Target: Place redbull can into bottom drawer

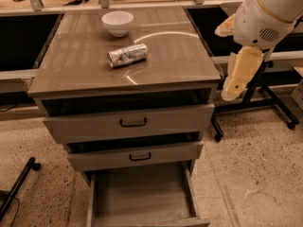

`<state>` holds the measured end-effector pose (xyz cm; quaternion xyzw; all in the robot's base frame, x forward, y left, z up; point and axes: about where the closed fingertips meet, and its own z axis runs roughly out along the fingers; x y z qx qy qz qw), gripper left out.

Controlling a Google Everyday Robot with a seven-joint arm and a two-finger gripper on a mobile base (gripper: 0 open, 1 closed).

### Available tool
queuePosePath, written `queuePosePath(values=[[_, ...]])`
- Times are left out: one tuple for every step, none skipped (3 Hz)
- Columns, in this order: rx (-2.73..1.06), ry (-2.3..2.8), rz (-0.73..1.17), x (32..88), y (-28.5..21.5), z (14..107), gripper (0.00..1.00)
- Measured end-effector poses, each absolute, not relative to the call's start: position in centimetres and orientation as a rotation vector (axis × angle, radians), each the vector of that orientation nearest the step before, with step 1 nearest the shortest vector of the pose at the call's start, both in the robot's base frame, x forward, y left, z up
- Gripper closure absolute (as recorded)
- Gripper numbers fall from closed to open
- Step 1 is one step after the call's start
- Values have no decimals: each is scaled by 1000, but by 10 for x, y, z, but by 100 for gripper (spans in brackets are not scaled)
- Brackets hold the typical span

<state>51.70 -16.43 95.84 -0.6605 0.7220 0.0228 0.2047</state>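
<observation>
Camera view shows redbull can [128, 55] lying well left of gripper [231, 91].

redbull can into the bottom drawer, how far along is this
Done: the bottom drawer is open. In hand: nothing; the end effector hangs right of the cabinet, away from the can. Left: grasp the can lying on the cabinet top, place it in the drawer.
</observation>
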Motion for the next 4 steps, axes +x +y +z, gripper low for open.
queuePosePath(values=[[-1841,2006,69,521,-161,957,0],[-1863,1938,124,562,-132,948,0],[-1873,1907,152,589,-110,943,0],[-1874,1897,177,613,-88,936,0]])
